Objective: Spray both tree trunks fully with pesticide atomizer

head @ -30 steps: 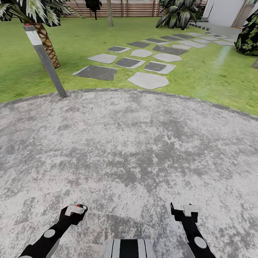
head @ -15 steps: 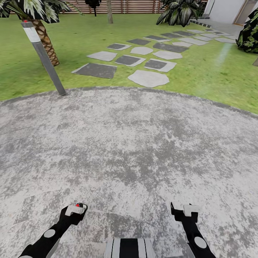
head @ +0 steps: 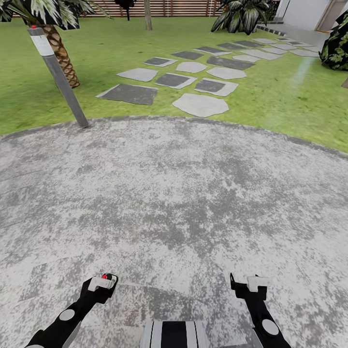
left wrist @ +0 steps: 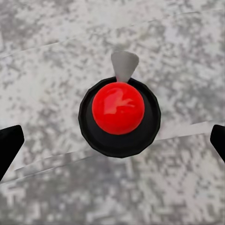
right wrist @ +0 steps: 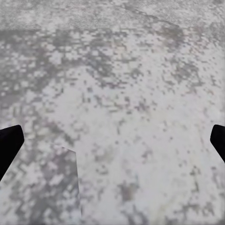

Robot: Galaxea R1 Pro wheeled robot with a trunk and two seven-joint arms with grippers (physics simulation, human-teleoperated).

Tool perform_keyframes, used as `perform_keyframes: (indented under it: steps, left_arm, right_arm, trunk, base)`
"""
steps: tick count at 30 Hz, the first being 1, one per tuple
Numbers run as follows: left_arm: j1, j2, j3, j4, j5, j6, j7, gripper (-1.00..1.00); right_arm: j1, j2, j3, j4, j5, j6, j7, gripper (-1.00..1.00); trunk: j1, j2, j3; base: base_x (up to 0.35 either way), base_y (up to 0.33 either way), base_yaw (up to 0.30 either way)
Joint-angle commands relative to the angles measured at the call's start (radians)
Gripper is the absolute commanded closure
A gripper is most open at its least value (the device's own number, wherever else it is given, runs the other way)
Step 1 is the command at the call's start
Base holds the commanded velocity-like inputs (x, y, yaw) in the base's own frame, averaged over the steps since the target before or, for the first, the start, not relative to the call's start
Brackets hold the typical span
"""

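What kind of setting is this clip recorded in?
Most likely a simulated garden or backyard. The robot stands on a round grey paved patio edged by green lawn, with a stepping-stone path leading off, a palm at the left and a brown slatted fence behind.

Open paving [head: 183, 193] ahead; leaning post [head: 58, 75] stands far left.
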Motion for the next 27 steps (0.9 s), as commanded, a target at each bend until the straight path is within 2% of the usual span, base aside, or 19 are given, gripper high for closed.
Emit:
perform_keyframes:
  steps: [1, 13, 16, 27]
  left_arm:
    - [0.0, 0.0, 0.0, 0.001, -0.01, -0.005, 0.002, -1.0]
    - [0.0, 0.0, 0.0, 0.001, -0.01, -0.005, 0.002, -1.0]
    - [0.0, 0.001, 0.0, 0.001, -0.01, -0.005, 0.002, -1.0]
    - [0.0, 0.0, 0.0, 0.002, -0.01, -0.005, 0.002, -1.0]
  right_arm:
    - [0.0, 0.0, 0.001, 0.0, 0.001, -0.003, -0.003, -1.0]
    - [0.0, 0.0, 0.001, 0.0, 0.001, -0.003, -0.002, -1.0]
    - [-0.001, 0.0, 0.001, 0.0, 0.001, -0.003, -0.002, -1.0]
    - [0.0, 0.0, 0.001, 0.0, 0.001, -0.003, -0.002, -1.0]
  trunk:
    - [0.0, 0.0, -0.001]
    - [0.0, 0.0, -0.001]
    - [0.001, -0.001, -0.012]
    - [0.001, -0.001, -0.012]
  base:
    - [0.0, 0.0, 0.0]
    - [0.0, 0.0, 0.0]
    - [0.0, 0.0, 0.0]
    - [0.007, 0.0, 0.0]
